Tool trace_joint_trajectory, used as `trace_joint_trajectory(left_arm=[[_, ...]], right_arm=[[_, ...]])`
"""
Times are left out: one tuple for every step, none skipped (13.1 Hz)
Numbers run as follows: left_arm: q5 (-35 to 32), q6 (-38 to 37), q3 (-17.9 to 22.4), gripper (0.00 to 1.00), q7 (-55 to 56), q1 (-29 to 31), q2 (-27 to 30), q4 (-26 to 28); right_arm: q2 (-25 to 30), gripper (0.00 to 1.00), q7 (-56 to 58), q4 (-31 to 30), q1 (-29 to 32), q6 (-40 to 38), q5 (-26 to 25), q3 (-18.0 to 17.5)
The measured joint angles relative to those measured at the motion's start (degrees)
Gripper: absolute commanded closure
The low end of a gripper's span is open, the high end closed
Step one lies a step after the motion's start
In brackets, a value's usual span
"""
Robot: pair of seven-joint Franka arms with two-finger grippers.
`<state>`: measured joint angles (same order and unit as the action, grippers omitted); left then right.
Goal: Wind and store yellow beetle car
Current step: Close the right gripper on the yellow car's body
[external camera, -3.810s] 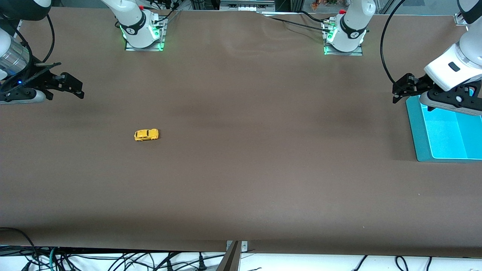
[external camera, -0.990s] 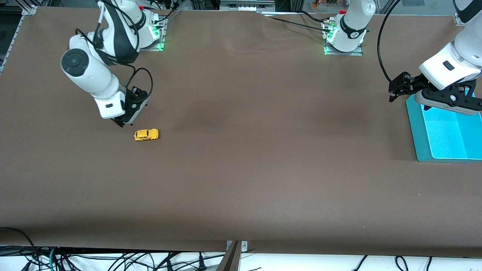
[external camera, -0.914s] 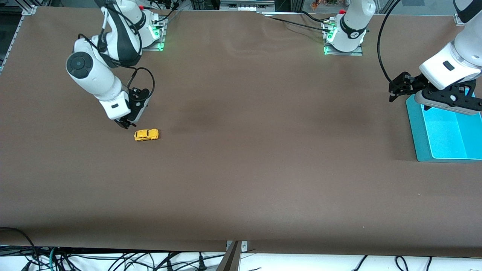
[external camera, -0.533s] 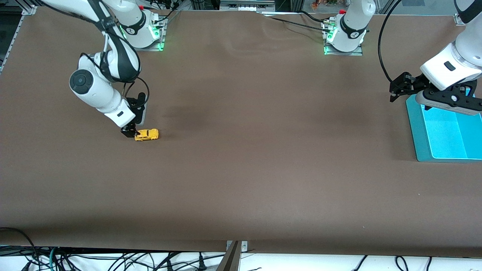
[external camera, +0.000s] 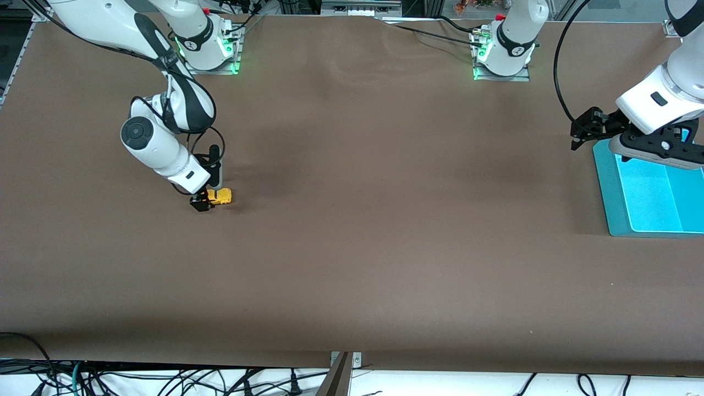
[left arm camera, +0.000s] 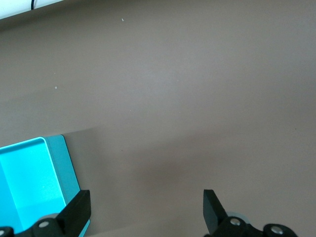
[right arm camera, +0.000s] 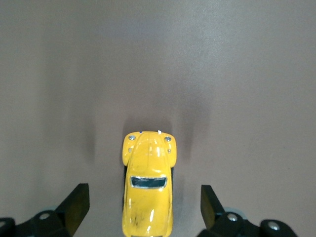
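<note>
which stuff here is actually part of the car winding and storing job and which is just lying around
Part of the job:
- yellow beetle car, on the table between the open fingers of the right gripper
- teal bin at the left arm's end, the likely storage spot
- left gripper, open, waiting over the bin's edge

Just lying about:
- cables under the table's near edge

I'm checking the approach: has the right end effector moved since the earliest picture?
Yes. The right end effector has come down from high above the table to the yellow beetle car, fingers open astride it.

Right pincer (external camera: 204, 201): lowered to the worktop (external camera: 352, 247), fingers spread wide. Left pincer (external camera: 584, 127): raised, fingers apart, arm waiting.
</note>
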<state>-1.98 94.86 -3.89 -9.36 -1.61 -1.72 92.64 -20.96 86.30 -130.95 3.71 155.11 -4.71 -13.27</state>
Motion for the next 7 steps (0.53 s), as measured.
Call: trace_joint_trajectory(left_arm=[[0.0,0.0,-0.06,0.0,0.0,-0.14,-0.33,0.0],[0.0,0.0,-0.17,0.0,0.0,-0.29,-0.73,0.0],[0.0,0.0,-0.26,0.0,0.0,-0.39,-1.08,0.0],[0.0,0.0,-0.32,0.0,0.0,-0.45,-1.26,0.0],[0.0,0.0,-0.34,0.0,0.0,-0.46,-1.27,0.0],[0.0,0.0,-0.44,0.0,0.0,-0.48,-1.27,0.0],[0.0,0.0,-0.7,0.0,0.0,-0.49,-1.27,0.0]], right_arm=[[-0.39,0.32,0.31,0.04,0.15,0.41,-0.01,0.02],[-0.69,0.51,0.44,0.05,0.36,0.82,-0.03,0.02],[-0.88,0.66,0.59,0.05,0.58,1.0,-0.04,0.02],[-0.97,0.81,0.66,0.04,0.74,1.01,-0.04,0.03],[-0.98,0.94,0.68,0.05,0.8,1.02,-0.04,0.03],[-0.97,1.0,0.68,0.08,0.81,1.05,-0.04,0.02],[-0.89,1.0,0.67,0.17,0.81,1.01,-0.04,0.02]])
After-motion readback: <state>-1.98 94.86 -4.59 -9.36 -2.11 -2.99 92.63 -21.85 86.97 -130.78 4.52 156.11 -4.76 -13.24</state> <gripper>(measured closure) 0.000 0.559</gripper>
